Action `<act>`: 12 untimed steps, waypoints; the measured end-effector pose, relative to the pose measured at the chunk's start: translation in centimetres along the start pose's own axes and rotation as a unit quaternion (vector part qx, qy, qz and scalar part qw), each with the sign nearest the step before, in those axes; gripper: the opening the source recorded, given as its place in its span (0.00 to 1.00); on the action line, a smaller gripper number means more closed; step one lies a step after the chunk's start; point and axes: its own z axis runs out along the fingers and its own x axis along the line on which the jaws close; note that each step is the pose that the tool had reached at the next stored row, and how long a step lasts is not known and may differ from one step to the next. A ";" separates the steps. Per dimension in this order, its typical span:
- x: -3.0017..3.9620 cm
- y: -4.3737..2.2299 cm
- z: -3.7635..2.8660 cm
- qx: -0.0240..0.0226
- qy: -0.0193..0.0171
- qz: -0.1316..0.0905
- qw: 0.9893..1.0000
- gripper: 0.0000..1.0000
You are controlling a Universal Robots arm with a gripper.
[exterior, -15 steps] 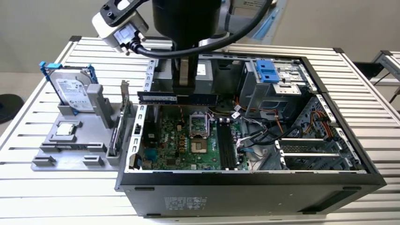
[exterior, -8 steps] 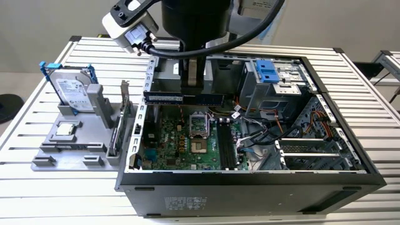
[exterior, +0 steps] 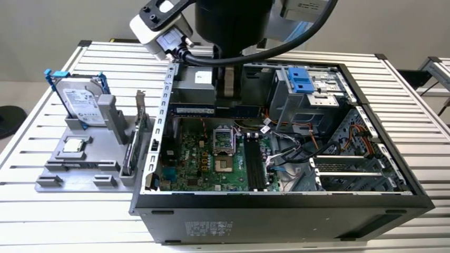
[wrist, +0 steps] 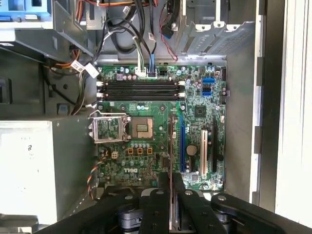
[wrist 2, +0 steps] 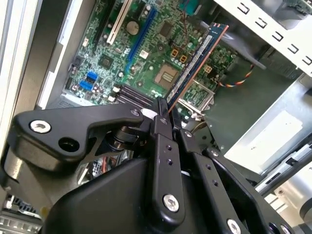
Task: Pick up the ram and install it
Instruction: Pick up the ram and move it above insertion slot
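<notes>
In the exterior view the arm hangs over the open computer case [exterior: 281, 211], which lies on its side on the table [exterior: 70, 221] so that the motherboard faces up and can be reached from above. The jaws are closed on the ram [exterior: 197, 110], holding it level on its long edge, high over the board near the case's far wall. At the exterior view's left a grey fixture [exterior: 77, 168] props the hard drive [exterior: 79, 103] upright, probably so that parts can be taken from overhead.

In the second wrist view the ram [wrist 2: 195, 66] runs edge-on out from between the black fingers [wrist 2: 163, 146], pinched by its flat faces, which leaves its contact edge free. It is clear of the motherboard [wrist 2: 146, 44], and the dark memory slots [wrist 2: 134, 95] below run crosswise to it.

In the first wrist view the ram [wrist: 171, 146] is a thin line beside the processor socket [wrist: 141, 127]. The memory slots [wrist: 139, 90] lie beyond its end, at a right angle to it, so it is not yet seated.
</notes>
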 end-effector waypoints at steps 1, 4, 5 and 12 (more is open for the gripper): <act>0.01 0.14 0.00 0.000 0.000 0.000 1.000 0.00; 0.02 0.75 0.00 0.000 0.000 0.000 1.000 0.00; 0.03 0.94 0.00 0.000 0.000 0.000 1.000 0.00; 0.06 2.02 -0.01 0.000 0.000 0.000 1.000 0.00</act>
